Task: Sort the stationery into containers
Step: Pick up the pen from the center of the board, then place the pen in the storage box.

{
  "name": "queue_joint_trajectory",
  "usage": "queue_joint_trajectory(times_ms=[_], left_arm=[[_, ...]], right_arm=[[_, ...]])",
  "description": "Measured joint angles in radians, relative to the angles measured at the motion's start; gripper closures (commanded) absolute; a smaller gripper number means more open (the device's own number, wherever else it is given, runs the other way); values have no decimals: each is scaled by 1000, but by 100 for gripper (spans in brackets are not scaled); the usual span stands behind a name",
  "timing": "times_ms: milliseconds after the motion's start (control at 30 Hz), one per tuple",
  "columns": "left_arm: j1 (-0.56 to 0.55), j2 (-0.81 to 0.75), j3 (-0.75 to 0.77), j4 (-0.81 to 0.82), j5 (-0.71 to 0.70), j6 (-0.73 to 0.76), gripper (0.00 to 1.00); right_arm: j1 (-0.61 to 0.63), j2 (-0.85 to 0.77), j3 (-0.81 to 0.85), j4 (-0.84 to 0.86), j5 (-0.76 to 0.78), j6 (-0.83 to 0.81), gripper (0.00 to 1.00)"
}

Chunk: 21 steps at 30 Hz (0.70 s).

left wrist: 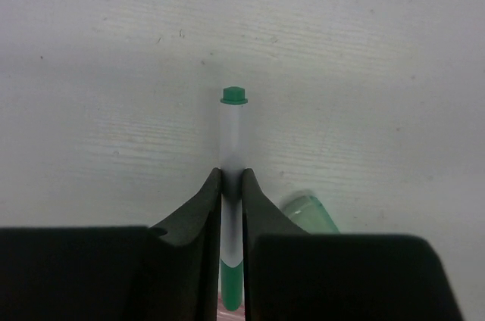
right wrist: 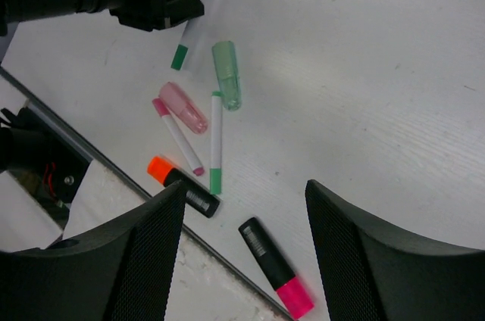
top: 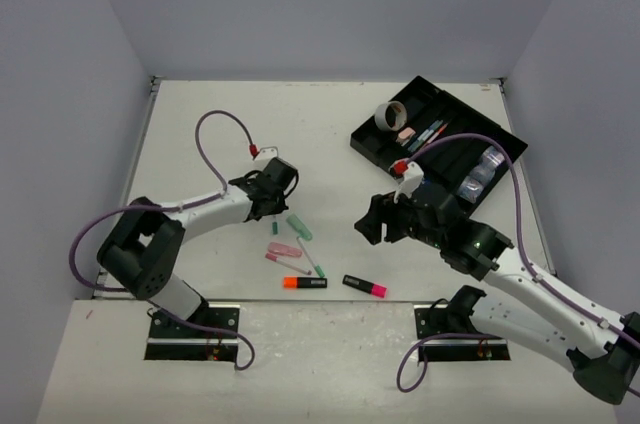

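Observation:
My left gripper (left wrist: 232,179) is shut on a thin white pen with green ends (left wrist: 233,135), pinching its barrel low over the table; in the top view this gripper (top: 275,187) is at the left centre. The right gripper (right wrist: 244,188) hangs open and empty above the pile, right of it in the top view (top: 375,219). Below lie a green cap (right wrist: 226,75), a pink cap (right wrist: 183,107), a pink-tipped pen (right wrist: 178,138), a second green-tipped pen (right wrist: 216,139), an orange-ended highlighter (right wrist: 184,185) and a pink-ended highlighter (right wrist: 275,264). The black divided tray (top: 425,89) stands at the far right.
The tray holds a grey tape ring (top: 390,115), a pink eraser (top: 405,133), some pens (top: 432,130) and shiny cubes (top: 480,172). A metal strip marks the table's near edge (right wrist: 98,158), close to the highlighters. Purple cables loop over both arms.

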Motion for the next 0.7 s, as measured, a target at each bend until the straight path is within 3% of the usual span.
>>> queue_joint_trajectory(times_ms=[167, 333, 700], left_arm=[[-29, -266, -14, 15, 56, -26, 100], [-114, -500, -77, 185, 184, -63, 100], [-158, -659, -284, 556, 451, -175, 100]], right_arm=[[0, 53, -73, 170, -157, 22, 32], [0, 135, -98, 377, -306, 73, 34], [1, 227, -98, 671, -393, 192, 46]])
